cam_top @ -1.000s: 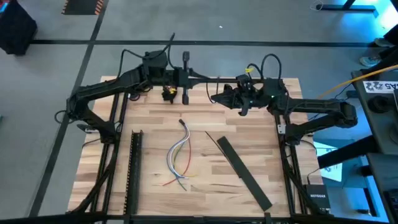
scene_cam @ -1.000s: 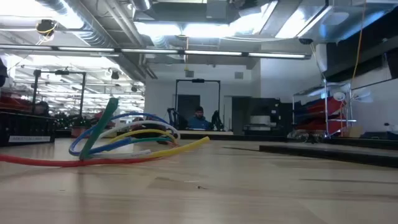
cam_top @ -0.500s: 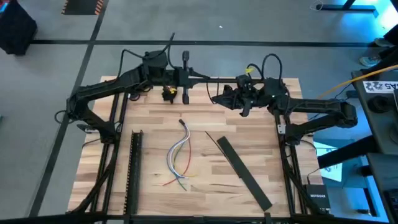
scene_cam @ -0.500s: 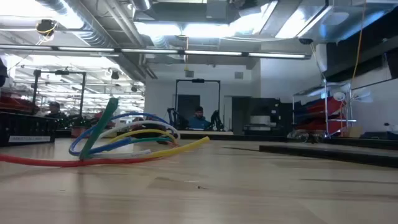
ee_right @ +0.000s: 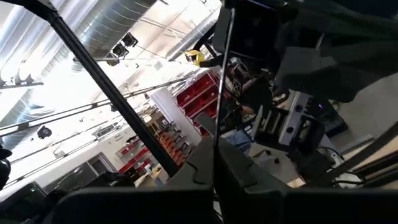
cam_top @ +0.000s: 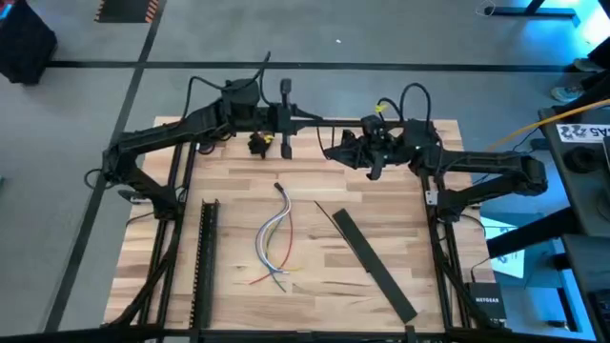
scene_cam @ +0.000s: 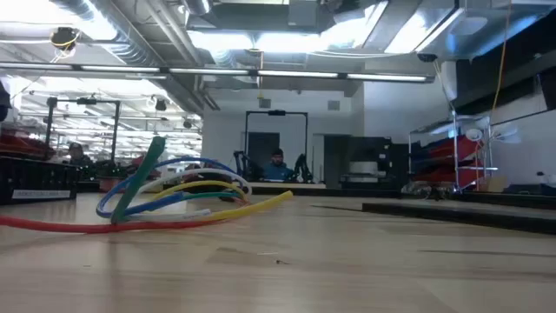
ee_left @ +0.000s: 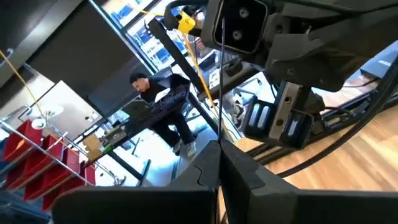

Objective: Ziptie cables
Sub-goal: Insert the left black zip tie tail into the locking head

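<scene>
1. A small bundle of thin curved loose wires (cam_top: pixel 274 238), white, grey, blue and reddish, is seen lying on the light wooden worktop (cam_top: pixel 238 300), near its middle.
2. A long flat black bar (cam_top: pixel 374 264) is laid slantwise beside the bundle; a perforated black rail (cam_top: pixel 205 262) lies on the bundle's other side.
3. The left gripper (cam_top: pixel 313 119) and the right gripper (cam_top: pixel 329 152) are held at the worktop's far edge, well apart from the bundle.
4. In each wrist view the fingers are pressed together around a thin dark zip-tie strip (ee_left: pixel 219 134), a detail not resolved from above.
5. Both the high view and the low view show green and yellow wires in the bundle (scene_cam: pixel 174 196).
</scene>
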